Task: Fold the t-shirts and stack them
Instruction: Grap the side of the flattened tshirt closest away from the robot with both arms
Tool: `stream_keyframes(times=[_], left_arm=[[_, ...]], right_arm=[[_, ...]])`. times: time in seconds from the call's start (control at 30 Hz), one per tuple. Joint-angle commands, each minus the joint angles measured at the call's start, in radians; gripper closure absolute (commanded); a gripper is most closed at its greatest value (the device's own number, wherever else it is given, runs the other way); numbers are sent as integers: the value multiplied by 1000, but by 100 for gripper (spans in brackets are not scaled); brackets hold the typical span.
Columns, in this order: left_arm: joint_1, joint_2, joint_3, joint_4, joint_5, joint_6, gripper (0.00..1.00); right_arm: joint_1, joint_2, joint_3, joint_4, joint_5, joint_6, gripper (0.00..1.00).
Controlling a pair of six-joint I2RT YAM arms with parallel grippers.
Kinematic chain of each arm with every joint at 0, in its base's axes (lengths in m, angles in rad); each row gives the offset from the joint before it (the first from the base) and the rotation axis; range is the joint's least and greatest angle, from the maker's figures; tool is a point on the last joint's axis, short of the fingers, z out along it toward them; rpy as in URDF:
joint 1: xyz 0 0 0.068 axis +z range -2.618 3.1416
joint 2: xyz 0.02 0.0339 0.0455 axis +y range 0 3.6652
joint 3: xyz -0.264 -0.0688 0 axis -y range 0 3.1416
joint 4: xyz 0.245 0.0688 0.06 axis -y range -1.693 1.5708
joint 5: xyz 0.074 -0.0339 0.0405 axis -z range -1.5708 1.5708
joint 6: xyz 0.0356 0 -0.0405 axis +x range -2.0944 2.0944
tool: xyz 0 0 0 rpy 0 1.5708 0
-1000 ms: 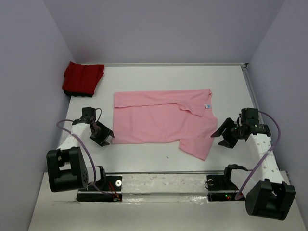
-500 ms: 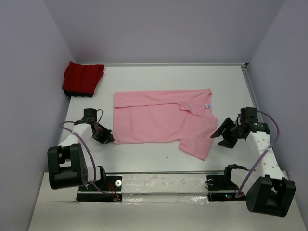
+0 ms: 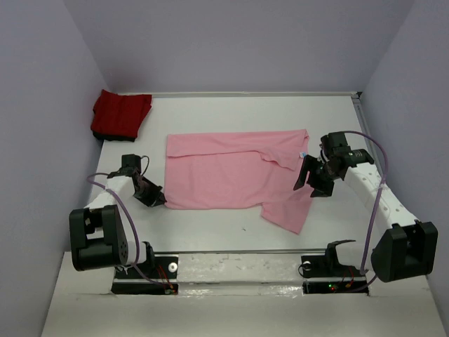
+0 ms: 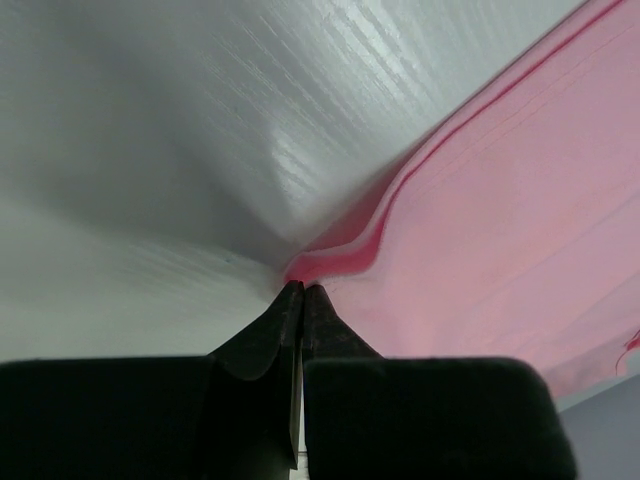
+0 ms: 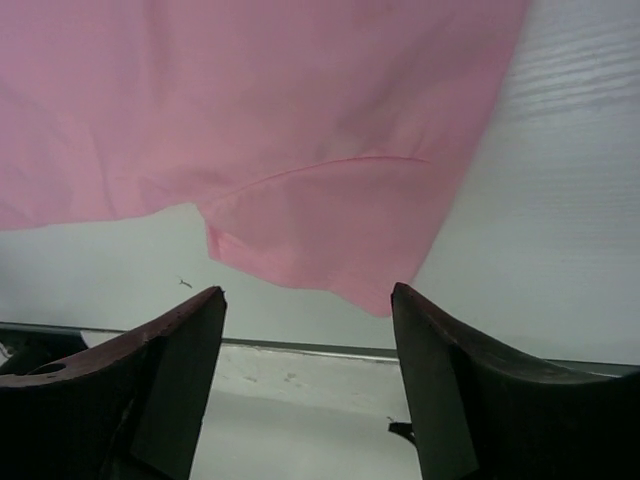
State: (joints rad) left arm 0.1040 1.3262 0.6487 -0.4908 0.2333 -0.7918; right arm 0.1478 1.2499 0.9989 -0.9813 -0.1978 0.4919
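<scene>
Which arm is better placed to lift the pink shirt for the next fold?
Left: the left fingers pinch the pink shirt at its near corner; the right fingers hang open above the sleeve, holding nothing.

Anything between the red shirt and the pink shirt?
Nothing: only bare white table separates the red shirt from the pink shirt, per the top view.

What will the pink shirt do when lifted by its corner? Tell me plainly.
Probably floppy: the pink shirt puckers into ridges where the left hand pinches its corner, so it should drape and trail, not lift flat. Likely light, being thin cloth lying flat. It may slide easily on the smooth table.
</scene>
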Motion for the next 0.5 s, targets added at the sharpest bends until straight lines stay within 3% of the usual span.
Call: stream_keyframes(times=[0.0, 0.17, 0.3, 0.47], left_arm=[[-4, 17, 48, -19, 9, 31, 90], [-7, 54, 81, -25, 8, 78, 90], [-18, 91, 121, -54, -29, 129, 90], [-20, 110, 146, -55, -25, 163, 90]], right_arm=[[3, -99, -20, -10, 24, -79, 25], [107, -156, -17, -88, 64, -47, 26], [410, -103, 39, -192, 222, 46, 25], [541, -154, 3, -247, 264, 184, 20]])
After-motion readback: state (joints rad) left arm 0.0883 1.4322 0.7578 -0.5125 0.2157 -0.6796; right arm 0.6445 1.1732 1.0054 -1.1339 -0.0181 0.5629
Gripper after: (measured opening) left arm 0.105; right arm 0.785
